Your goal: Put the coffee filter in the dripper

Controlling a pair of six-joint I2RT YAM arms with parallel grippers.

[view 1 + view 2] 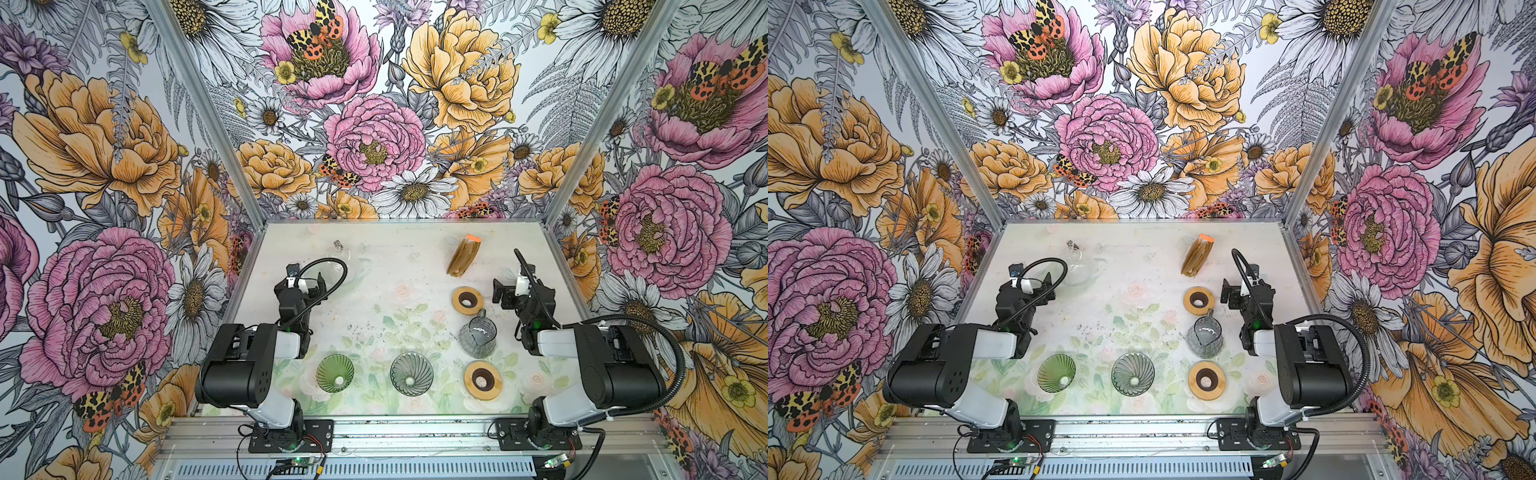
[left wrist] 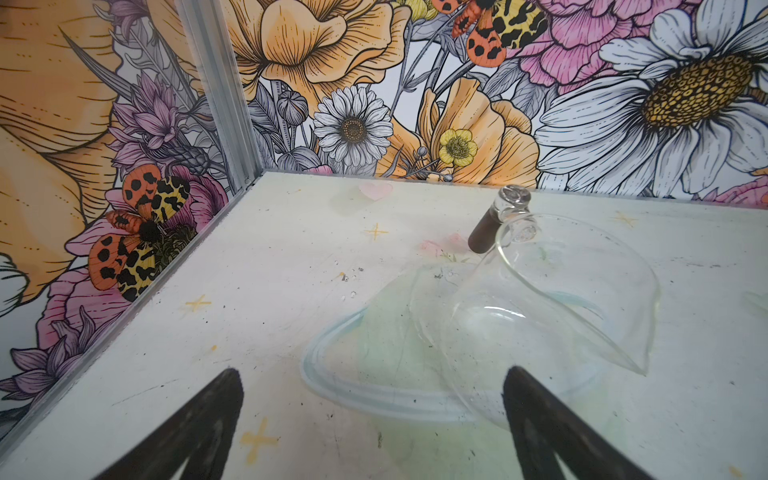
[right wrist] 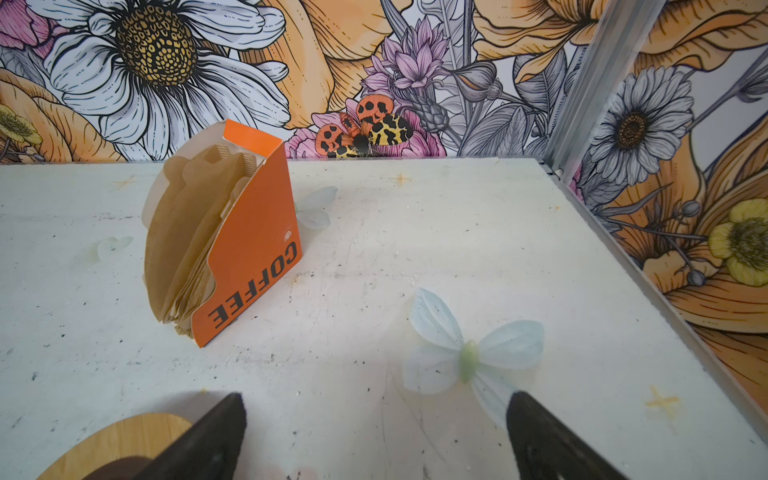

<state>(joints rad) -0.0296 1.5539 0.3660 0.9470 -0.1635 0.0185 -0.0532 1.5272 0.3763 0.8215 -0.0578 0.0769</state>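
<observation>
Left fingers [image 2: 203,424] spread wide, holding nothing, short of and left of the clear glass carafe [image 1: 337,266] near the bench [image 1: 395,249] far-left corner.

Two ribbed drippers along the near edge, both upright and empty: green dripper [image 1: 335,372], then grey dripper [image 1: 411,373] about mid-edge. Can't tell which one is the target.

Coffee filters [image 3: 187,241] are a tight brown stack standing in an orange holder [image 3: 257,249], toward the far edge, right of middle.

Right fingers [image 3: 216,432] also wide apart and empty, near the right edge, facing the stack but well apart from it.

Handling, my read: the filter is thin paper, so near weightless, floppy, creases easily. The sheets are packed tight, so a double pick is likely. Pinch the curved top edge of the outermost sheet where it stands clear of the holder, and peel sideways. The holder looks light and may tip or drag along. The drippers look like glass, so lower the filter in gently.
</observation>
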